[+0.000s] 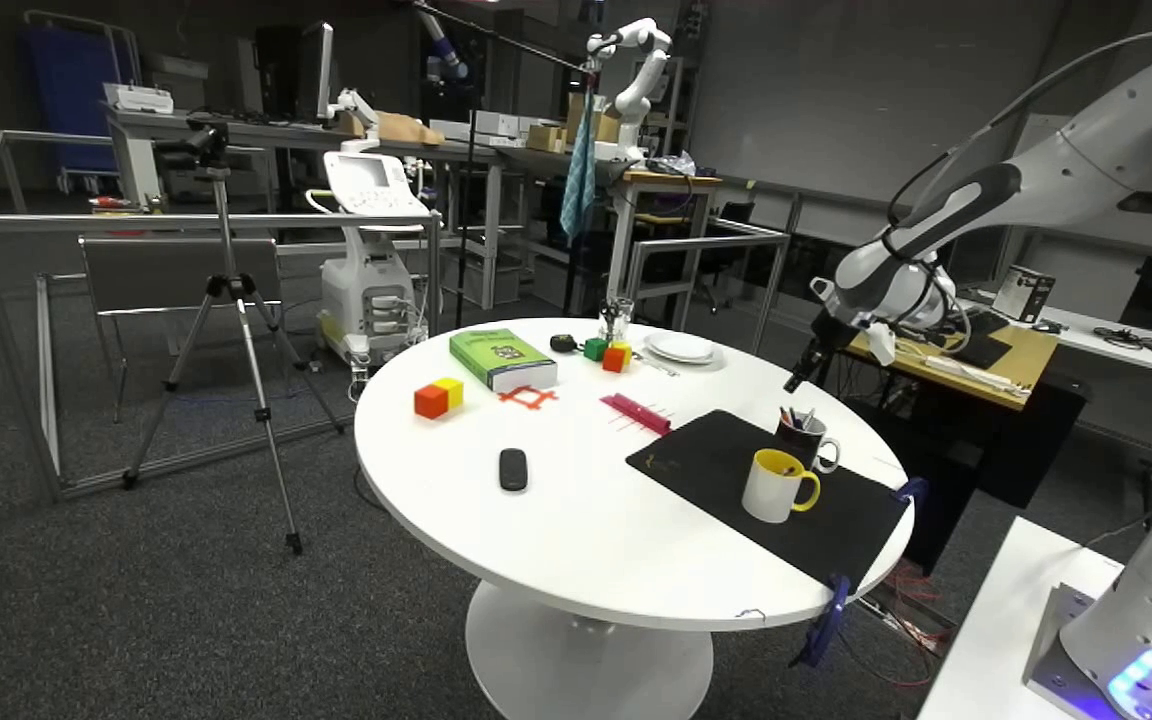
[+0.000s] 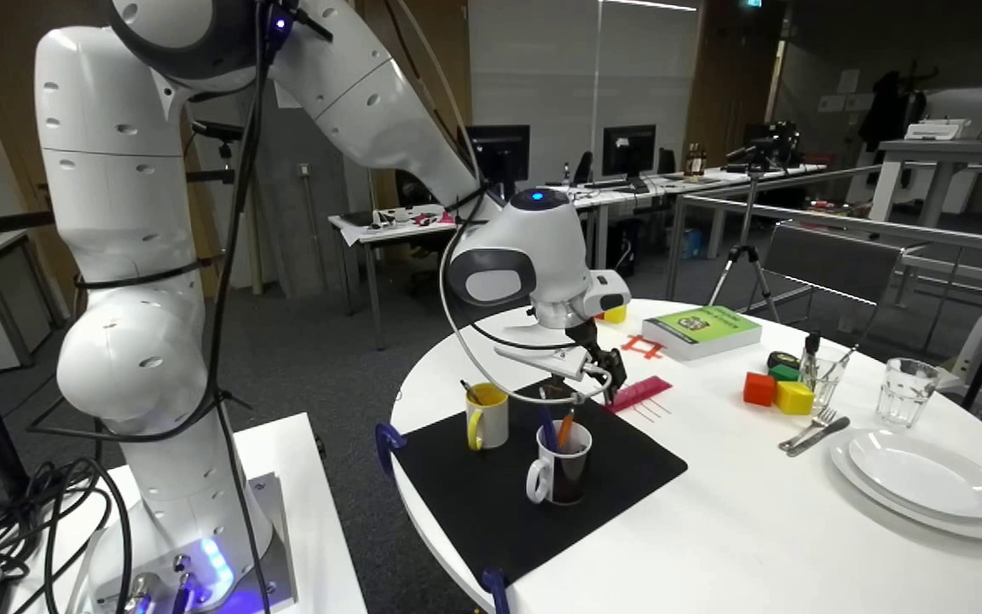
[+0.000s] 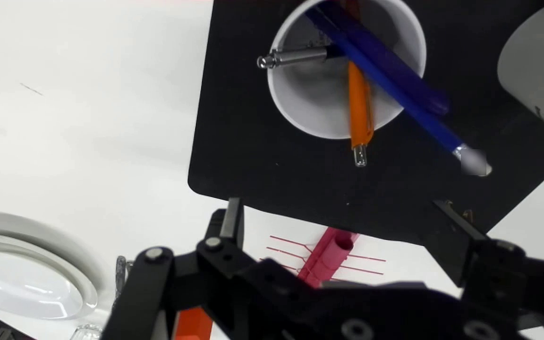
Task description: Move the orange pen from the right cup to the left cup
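The orange pen [image 3: 360, 108] leans in the right cup, a dark cup [image 3: 295, 113] with a white inside, its silver tip past the rim in the wrist view. In an exterior view the orange pen [image 2: 567, 428] stands out of the right cup [image 2: 569, 477], beside a blue pen. The left cup, a white mug with yellow inside and handle [image 2: 491, 424], holds a dark pen; it also shows in an exterior view [image 1: 768, 490] and partly at the wrist view's right edge [image 3: 534, 61]. My gripper [image 3: 337, 208] is open and empty, above and beside the right cup, apart from the pen.
Blue pens [image 3: 395, 85] and a silver pen [image 3: 300, 56] share the right cup. Both cups stand on a black mat [image 2: 465, 486]. A pink part [image 2: 640, 393], coloured cubes [image 2: 759, 389], a green book [image 2: 702, 328], plates [image 2: 926, 477] and glasses [image 2: 906, 392] stand around.
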You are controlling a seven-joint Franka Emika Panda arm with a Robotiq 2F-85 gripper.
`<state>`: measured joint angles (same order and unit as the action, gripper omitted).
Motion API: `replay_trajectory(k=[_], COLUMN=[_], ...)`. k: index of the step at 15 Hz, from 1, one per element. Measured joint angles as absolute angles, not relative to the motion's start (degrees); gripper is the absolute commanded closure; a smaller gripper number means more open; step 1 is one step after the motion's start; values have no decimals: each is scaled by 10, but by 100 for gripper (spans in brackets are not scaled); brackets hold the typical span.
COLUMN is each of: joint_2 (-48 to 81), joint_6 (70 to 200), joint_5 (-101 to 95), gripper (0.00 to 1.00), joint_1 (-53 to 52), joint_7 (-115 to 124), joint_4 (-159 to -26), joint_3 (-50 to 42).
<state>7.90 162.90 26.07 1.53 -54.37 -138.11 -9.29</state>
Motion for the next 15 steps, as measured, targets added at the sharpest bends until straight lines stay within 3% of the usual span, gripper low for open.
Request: replay_trajectory(k=[15], joint_2=[178], joint_6=[1632], joint_5=[278], gripper=[0], joint_1=[15], joint_7=[-560], joint_4=[-1326], joint_3=[-87])
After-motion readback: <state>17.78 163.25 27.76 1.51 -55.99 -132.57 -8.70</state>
